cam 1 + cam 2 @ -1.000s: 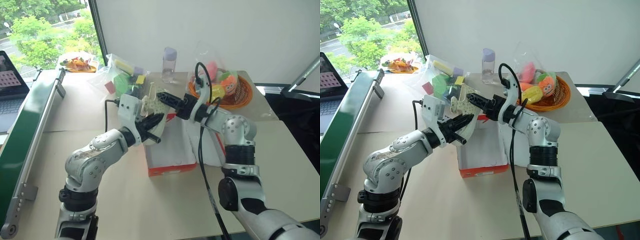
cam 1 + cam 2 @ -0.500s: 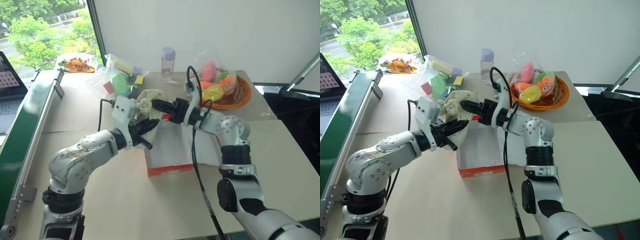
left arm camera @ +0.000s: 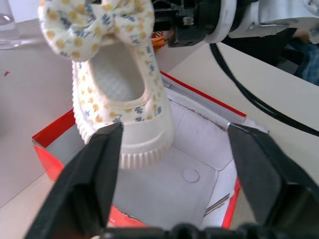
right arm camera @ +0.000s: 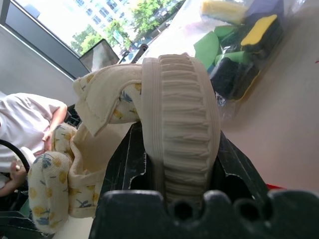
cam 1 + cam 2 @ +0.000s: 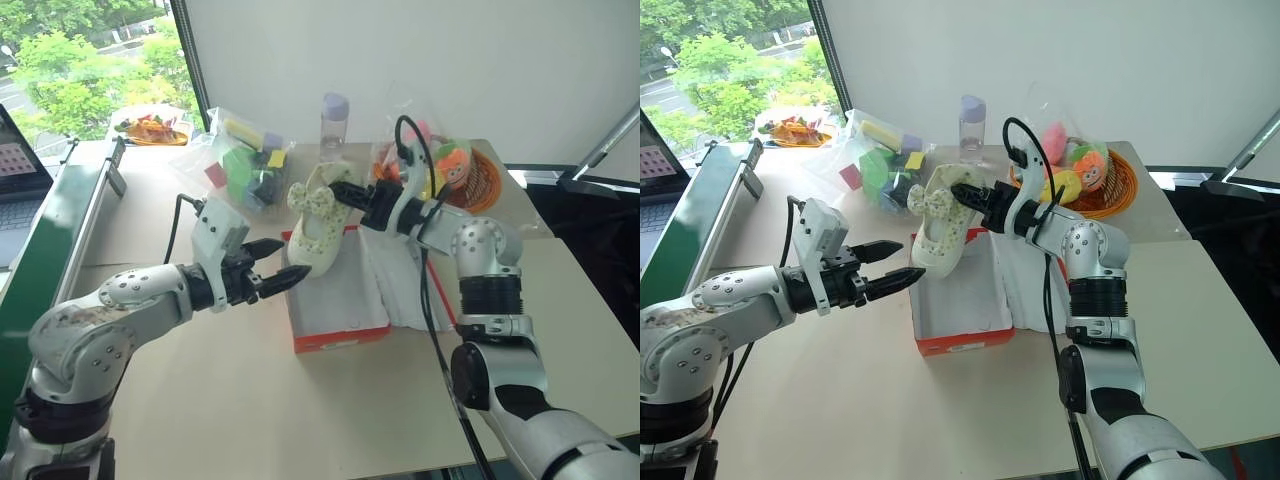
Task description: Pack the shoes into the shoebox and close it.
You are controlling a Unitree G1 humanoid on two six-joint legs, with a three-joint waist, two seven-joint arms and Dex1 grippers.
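The right gripper clamped a cream floral fabric shoe over the open red-orange cardboard shoebox; the left gripper stood released.

Shoebox lid mostly behind right arm

Left pincer fingers spread wide, pointing right. Right pincer clamped, apparently level, pointing left.

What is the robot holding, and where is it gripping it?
The right gripper pinches a cream floral shoe by its end, over the shoebox. The left gripper holds nothing.
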